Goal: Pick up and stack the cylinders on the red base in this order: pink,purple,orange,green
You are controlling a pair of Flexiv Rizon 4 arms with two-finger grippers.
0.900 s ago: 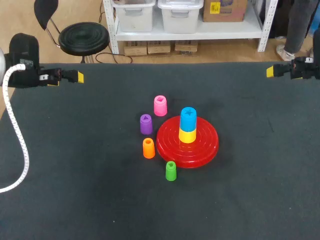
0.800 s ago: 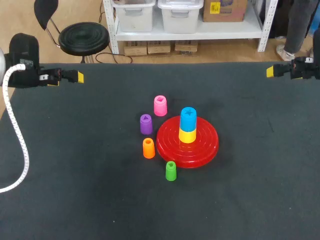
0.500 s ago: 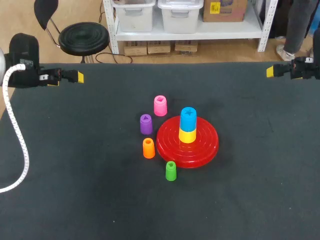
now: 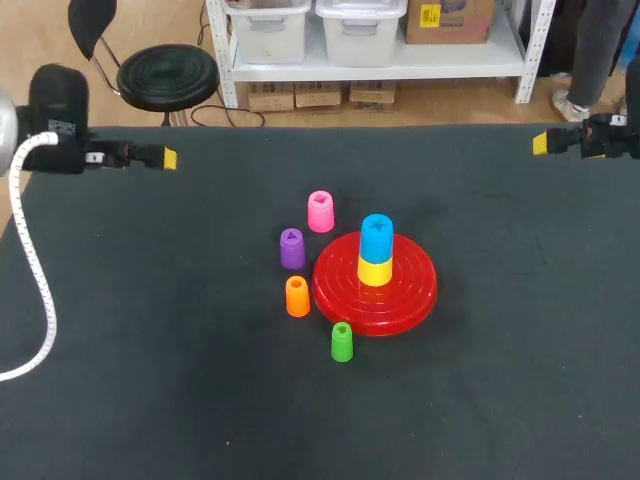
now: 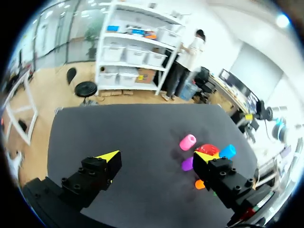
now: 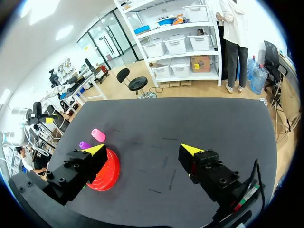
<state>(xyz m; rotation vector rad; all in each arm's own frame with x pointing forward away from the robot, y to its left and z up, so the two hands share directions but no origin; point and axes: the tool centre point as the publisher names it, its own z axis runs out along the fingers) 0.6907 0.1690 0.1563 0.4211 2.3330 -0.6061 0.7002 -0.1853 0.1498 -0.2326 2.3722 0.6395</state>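
Note:
The red base [image 4: 415,292] lies mid-table with a yellow cylinder [image 4: 375,271] and a blue one [image 4: 377,238] stacked on it. Just left of the base stand the pink cylinder [image 4: 320,211], the purple cylinder [image 4: 292,248] and the orange cylinder [image 4: 297,296]; the green cylinder [image 4: 342,342] stands at its front. My left gripper [image 4: 166,158] hovers open at the far left edge, well away from them. My right gripper [image 4: 541,143] hovers open at the far right edge. In the left wrist view the left gripper [image 5: 158,156] is empty, with the pink cylinder [image 5: 187,141] ahead of it. The right gripper [image 6: 143,149] is also empty, with the red base [image 6: 108,171] beside one finger.
The dark cloth covers the whole table [image 4: 520,380]. A white cable [image 4: 30,270] hangs from my left arm over the table's left side.
My left arm has shifted a little to the right along the far edge. The right arm and all cylinders have stayed put.

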